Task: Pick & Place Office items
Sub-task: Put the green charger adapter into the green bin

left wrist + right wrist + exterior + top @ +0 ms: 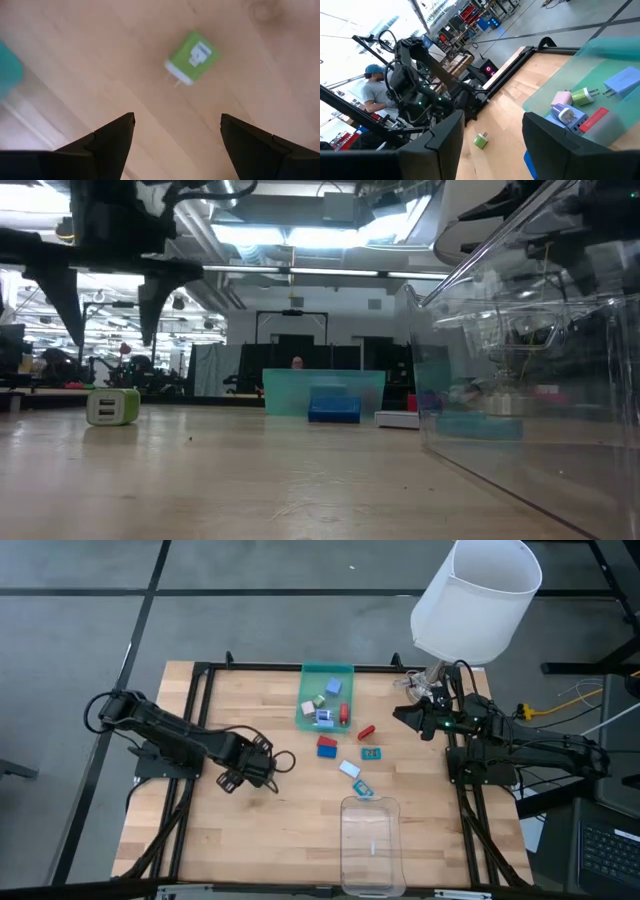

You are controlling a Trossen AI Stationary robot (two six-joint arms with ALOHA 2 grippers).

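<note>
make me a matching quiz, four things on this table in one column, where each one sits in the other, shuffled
Things:
1. green charger
2. clear plastic tray
3. green tray
4. left gripper

Places:
A. far middle of the table, holding several small items
B. near edge of the table
C. open, above the green charger
D. bare wood on the left side, lying alone

Pairs: 1-D, 2-B, 3-A, 4-C
</note>
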